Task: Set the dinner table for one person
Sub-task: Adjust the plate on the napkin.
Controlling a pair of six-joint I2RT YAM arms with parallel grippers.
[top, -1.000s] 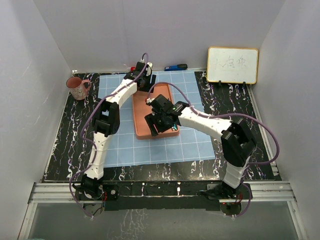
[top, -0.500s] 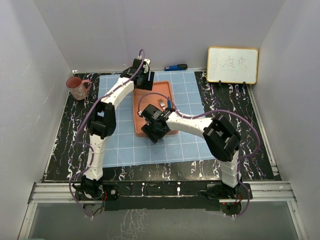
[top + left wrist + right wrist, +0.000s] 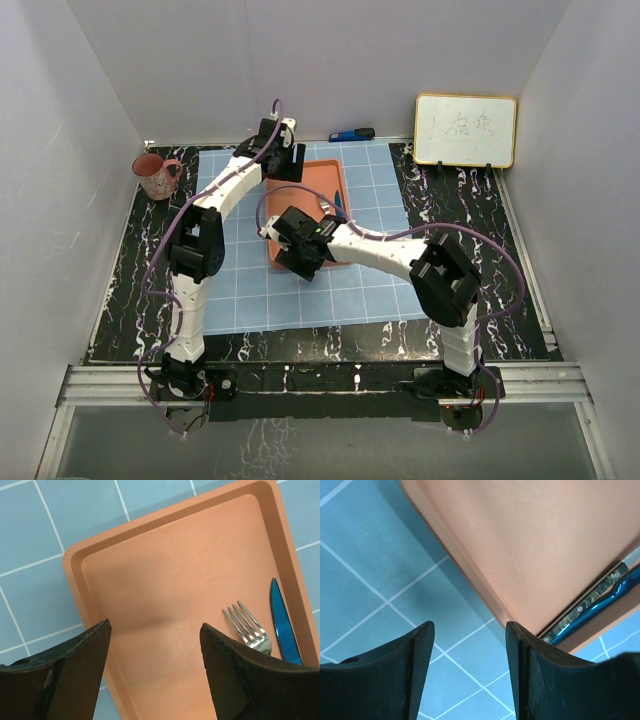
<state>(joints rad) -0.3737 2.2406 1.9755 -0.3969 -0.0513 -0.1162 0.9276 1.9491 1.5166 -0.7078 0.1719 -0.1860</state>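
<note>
- Table (image 3: 135, 265): black, white-veined top. It fills the floor of the walled cell and carries everything listed below.
- Cloth (image 3: 250, 290): light blue with a white grid, spread over the middle of the table. It probably marks the place to be set.
- Tray (image 3: 312, 192): orange, lying lengthwise on the cloth. It seems to serve as the supply bin, since the cutlery lies in it rather than on the cloth.
- Fork (image 3: 247, 629): lies flat in the tray by its right wall, tines toward the far end.
- Knife (image 3: 284, 622): blue blade, just beside the fork and against the same wall, so most of the tray floor is bare.
- Mug (image 3: 155, 176): pink, upright at the far left of the table, off the cloth and well apart from the tray.
- Whiteboard (image 3: 465, 130): propped at the far right, no part in the setting.
- Blue object (image 3: 352, 134): small, at the far edge. I cannot tell what it is.
- Left gripper (image 3: 154, 632): fingers spread and empty above the tray's far end, a stance suited to reaching down for cutlery.
- Right gripper (image 3: 468, 630): fingers spread and empty, low over the tray's near left rim. It is placed either to steady the tray or to reach across it.
- Status: by my reading, nothing has been laid out yet.
</note>
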